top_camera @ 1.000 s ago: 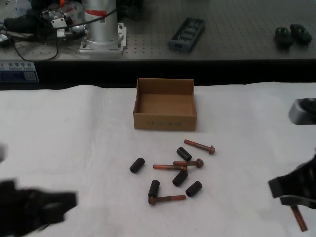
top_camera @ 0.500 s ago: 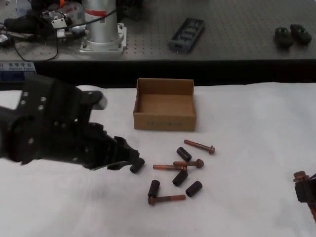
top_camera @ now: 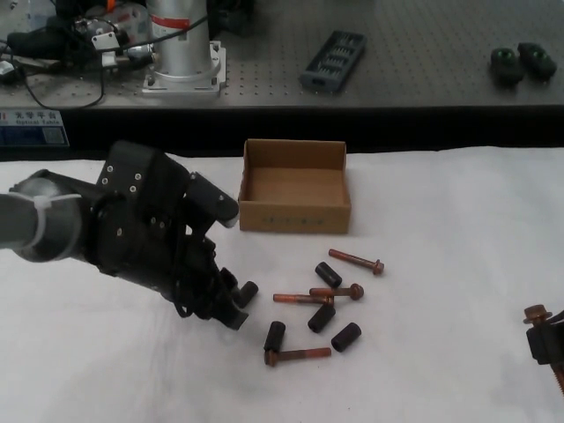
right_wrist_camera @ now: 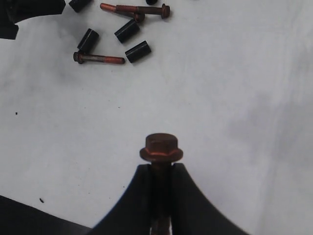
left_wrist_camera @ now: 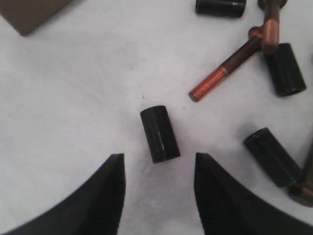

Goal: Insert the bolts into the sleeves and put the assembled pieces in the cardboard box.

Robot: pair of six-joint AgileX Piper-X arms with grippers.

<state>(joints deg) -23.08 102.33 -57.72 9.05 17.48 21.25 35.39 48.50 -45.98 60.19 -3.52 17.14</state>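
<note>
Left jaws released, flanking the end of a black sleeve [left_wrist_camera: 160,133] mid-frame; right jaws clenched on a bolt [right_wrist_camera: 161,149]. Blue label [top_camera: 33,126], upper left, unreadable.

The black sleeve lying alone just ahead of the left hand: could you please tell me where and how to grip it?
Grip the sleeve at mid-length across its rounded sides, the left hand coming straight down. It lies flat on the white cloth, clear of the other pieces, its long axis running roughly between the open fingers, so they should close squarely.
</note>
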